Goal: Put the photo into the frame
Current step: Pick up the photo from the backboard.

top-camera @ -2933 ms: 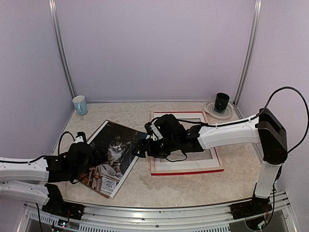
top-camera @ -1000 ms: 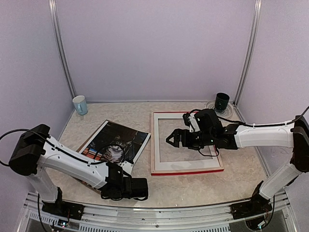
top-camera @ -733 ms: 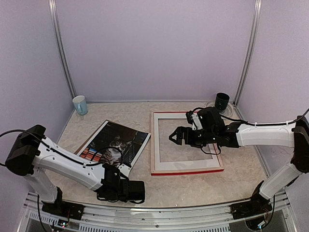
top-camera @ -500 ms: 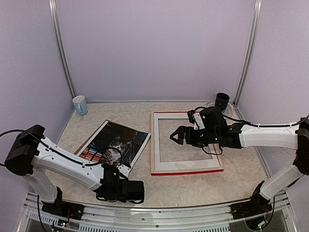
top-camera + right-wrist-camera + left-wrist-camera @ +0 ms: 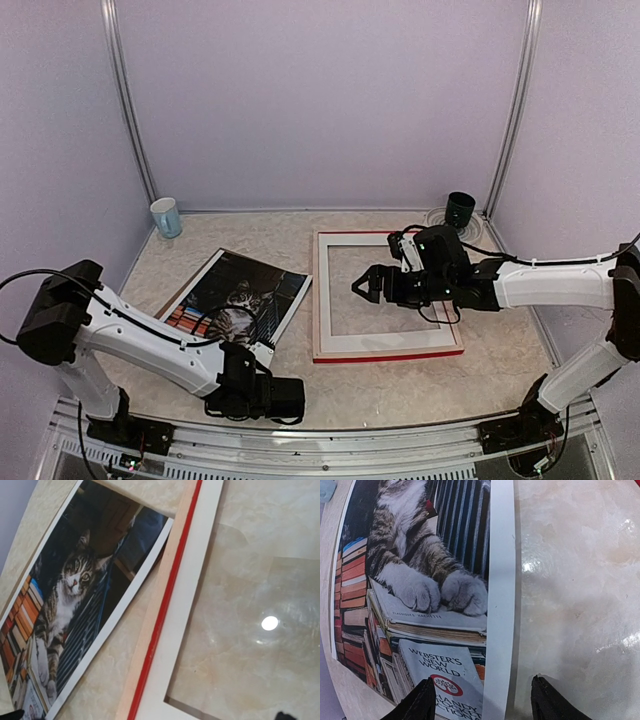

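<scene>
Left wrist view: my left gripper (image 5: 484, 692) hangs, fingers partly spread, over the white edge of the glossy cat-and-books photo (image 5: 420, 580). My right gripper (image 5: 362, 287) hovers, spread wide, above the red rectangular frame (image 5: 390, 353).

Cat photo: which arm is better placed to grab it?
Left. The left gripper, open, is lined up on the photo's white edge. The right gripper hangs open above the frame, away from the photo.

Plain lilac walls (image 5: 320, 100) enclosed a pale marbled desk (image 5: 400, 385), with metal posts (image 5: 130, 110) in both back corners and glare on its surface
</scene>
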Robot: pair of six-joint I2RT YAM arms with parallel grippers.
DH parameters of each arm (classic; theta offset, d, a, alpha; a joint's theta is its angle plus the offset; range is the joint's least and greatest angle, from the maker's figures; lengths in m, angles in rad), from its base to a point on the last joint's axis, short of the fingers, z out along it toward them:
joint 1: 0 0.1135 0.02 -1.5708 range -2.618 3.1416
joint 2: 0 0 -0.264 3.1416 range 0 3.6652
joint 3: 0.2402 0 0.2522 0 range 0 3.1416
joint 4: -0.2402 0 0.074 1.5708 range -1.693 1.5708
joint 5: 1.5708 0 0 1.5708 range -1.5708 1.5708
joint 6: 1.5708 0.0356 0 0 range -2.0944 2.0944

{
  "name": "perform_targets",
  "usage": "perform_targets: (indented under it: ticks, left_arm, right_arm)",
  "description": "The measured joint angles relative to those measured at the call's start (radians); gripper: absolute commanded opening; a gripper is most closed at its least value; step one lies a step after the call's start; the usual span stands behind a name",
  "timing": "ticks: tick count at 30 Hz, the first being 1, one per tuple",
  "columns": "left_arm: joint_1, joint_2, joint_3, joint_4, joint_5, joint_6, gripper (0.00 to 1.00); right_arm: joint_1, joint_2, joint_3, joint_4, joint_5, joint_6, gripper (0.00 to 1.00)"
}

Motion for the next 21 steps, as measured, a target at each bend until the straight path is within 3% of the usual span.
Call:
perform_targets:
  ticks: [12, 21]
  left_arm:
    - [-0.003, 0.013, 0.002, -0.059, 0.002, -0.012, 0.53]
    - [-0.011, 0.015, 0.001, -0.072, 0.044, -0.014, 0.28]
  right_arm:
    - [0.0, 0.0, -0.024, 0.017, -0.002, 0.002, 0.99]
    - [0.0, 0.0, -0.027, 0.027, -0.004, 0.008, 0.99]
